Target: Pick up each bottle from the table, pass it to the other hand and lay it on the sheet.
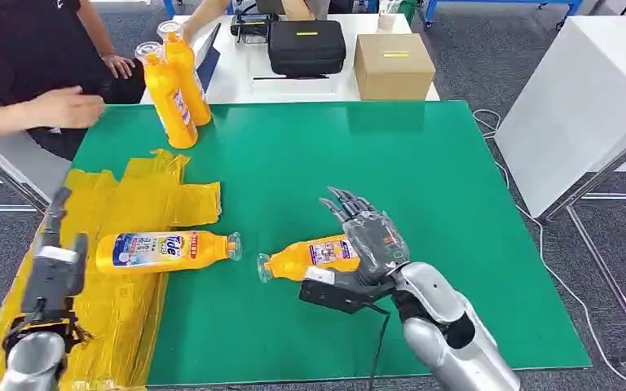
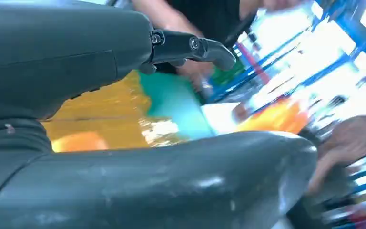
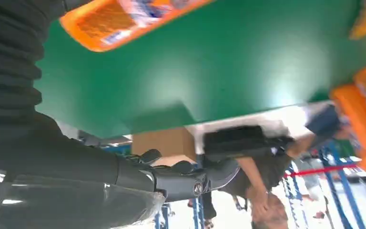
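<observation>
Green table [image 1: 456, 244], bottle [image 1: 310, 257] lying below raised right robot hand [image 1: 371, 240], fingers spread, not gripping

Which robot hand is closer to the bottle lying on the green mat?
The right robot hand: it is raised above the base end of the bottle on the mat, fingers spread. The left robot hand is far off, over the yellow sheet.

Four orange bottles: one [image 1: 165, 250] lies on the crinkled yellow sheet [image 1: 130, 204], one [image 1: 306, 257] lies on bare green table, two [image 1: 175, 81] stand upright at the far edge.
</observation>
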{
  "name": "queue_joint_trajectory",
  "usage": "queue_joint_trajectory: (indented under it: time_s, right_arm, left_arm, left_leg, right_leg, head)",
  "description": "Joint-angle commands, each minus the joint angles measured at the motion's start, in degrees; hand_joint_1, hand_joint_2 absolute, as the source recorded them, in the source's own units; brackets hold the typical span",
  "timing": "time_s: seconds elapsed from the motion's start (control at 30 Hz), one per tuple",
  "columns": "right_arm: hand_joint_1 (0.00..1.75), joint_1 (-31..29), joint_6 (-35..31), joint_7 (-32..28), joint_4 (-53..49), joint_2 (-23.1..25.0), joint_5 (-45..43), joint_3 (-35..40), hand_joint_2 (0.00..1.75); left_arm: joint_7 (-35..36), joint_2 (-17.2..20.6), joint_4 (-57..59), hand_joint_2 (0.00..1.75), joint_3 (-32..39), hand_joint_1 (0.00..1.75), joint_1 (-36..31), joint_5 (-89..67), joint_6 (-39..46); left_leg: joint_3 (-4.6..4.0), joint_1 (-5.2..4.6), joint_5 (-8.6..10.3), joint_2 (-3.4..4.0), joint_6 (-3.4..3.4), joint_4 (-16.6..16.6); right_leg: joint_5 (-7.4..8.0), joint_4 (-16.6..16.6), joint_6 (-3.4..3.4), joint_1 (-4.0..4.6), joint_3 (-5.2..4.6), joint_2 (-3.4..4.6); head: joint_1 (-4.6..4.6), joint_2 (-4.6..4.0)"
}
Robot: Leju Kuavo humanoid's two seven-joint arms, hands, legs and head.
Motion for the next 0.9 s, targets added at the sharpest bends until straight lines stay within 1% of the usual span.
queue_joint_trajectory:
  time_s: [0.03,0.1,0.13,0.2,0.27,0.57,0.67,0.7,0.73,0.8,0.83,0.9]
  right_arm:
    - [0.00,-0.4,5.5,-1.5,8.4,-8.7,-3.6,-4.4,1.75]
    - [0.00,-0.5,6.3,-1.6,8.8,-9.8,-4.1,-5.4,1.75]
    - [0.00,-0.5,7.4,-1.5,9.1,-10.2,-4.6,-5.8,1.75]
    - [0.00,-2.0,9.7,-1.7,11.2,-11.6,-6.1,-5.3,1.75]
    - [0.00,-3.2,10.0,-2.0,13.2,-11.8,-6.6,-5.1,1.75]
    - [0.00,-3.2,10.0,-1.9,13.2,-11.6,-6.5,-5.0,1.75]
    - [0.00,-5.2,11.1,-1.2,17.7,-13.4,-7.1,-2.1,1.75]
    - [0.00,-5.6,10.8,-1.3,19.5,-13.0,-7.2,-1.8,1.75]
    - [0.00,-6.5,10.7,-1.6,22.0,-12.4,-6.7,-0.5,1.75]
    - [0.00,-8.7,9.6,-2.0,26.4,-10.4,-5.8,1.7,1.75]
    - [0.00,-10.0,9.4,-2.0,28.3,-9.3,-5.6,2.5,1.75]
    - [0.00,-14.5,9.1,-2.1,34.4,-5.8,-4.6,5.4,1.75]
  left_arm:
    - [-1.7,2.0,-10.9,0.00,3.9,0.00,1.9,6.1,-0.9]
    - [-2.1,2.0,-11.3,0.00,3.7,0.00,2.5,6.9,-0.6]
    - [-2.4,2.2,-10.9,0.00,3.2,0.00,2.6,7.1,-0.5]
    - [-2.9,1.9,-10.1,0.00,2.5,0.00,2.1,7.3,-0.1]
    - [-2.6,1.7,-9.3,0.00,1.8,0.00,1.2,7.1,0.0]
    - [-2.6,1.8,-9.3,0.00,1.8,0.00,1.1,7.1,0.0]
    - [-2.7,1.6,-7.6,0.00,0.4,0.00,-1.3,6.9,0.4]
    - [-2.7,1.4,-7.1,0.00,0.1,0.00,-2.1,6.9,0.4]
    - [-2.7,1.3,-6.5,0.00,-0.3,0.00,-2.9,7.0,0.8]
    - [-2.9,1.8,-6.8,0.00,-0.7,0.00,-2.9,7.3,2.4]
    - [-3.0,1.6,-7.1,0.00,-0.4,0.00,-2.6,7.5,2.9]
    - [-3.0,1.0,-7.7,0.00,0.2,0.00,-2.4,7.4,3.5]
  left_leg:
    - [0.12,0.09,-0.10,-0.06,-0.17,0.0]
    - [0.07,0.05,-0.05,0.01,-0.11,0.0]
    - [0.17,0.07,-0.12,0.03,-0.19,0.0]
    - [0.17,0.05,-0.12,0.03,-0.19,0.0]
    - [0.10,0.05,-0.06,-0.01,-0.14,0.0]
    - [0.11,0.04,-0.08,0.04,-0.17,0.0]
    - [0.08,0.04,-0.06,0.01,-0.14,0.0]
    - [0.05,0.05,-0.03,0.00,-0.11,0.0]
    - [0.16,0.11,-0.09,-0.01,-0.22,0.1]
    - [0.10,0.08,-0.01,0.00,-0.12,0.0]
    - [0.19,0.10,-0.05,0.03,-0.20,0.0]
    - [0.23,0.11,-0.08,0.28,-0.23,0.0]
  right_leg:
    - [-0.08,0.0,-0.04,0.09,0.19,-0.13]
    - [-0.02,-0.1,-0.03,0.05,0.11,-0.04]
    - [-0.08,0.0,-0.05,0.07,0.21,-0.04]
    - [-0.08,0.0,-0.05,0.04,0.21,-0.05]
    - [-0.03,-0.1,-0.04,0.05,0.15,-0.06]
    - [-0.05,0.0,-0.05,0.04,0.13,-0.04]
    - [-0.03,0.0,-0.03,0.05,0.11,-0.06]
    - [0.00,0.0,-0.02,0.06,0.08,-0.06]
    - [-0.05,0.0,-0.05,0.11,0.22,-0.11]
    - [0.03,-0.1,-0.03,0.08,0.12,-0.05]
    - [0.01,-0.1,-0.05,0.10,0.22,-0.04]
    - [0.05,-0.1,-0.07,0.11,0.20,0.20]
  head:
    - [0.02,0.00]
    - [0.02,0.00]
    - [0.00,0.00]
    - [0.02,0.00]
    - [0.00,0.00]
    - [-0.02,0.00]
    - [0.00,0.00]
    - [0.00,0.00]
    - [-0.02,0.00]
    - [0.02,0.00]
    - [0.02,0.00]
    - [0.00,0.00]
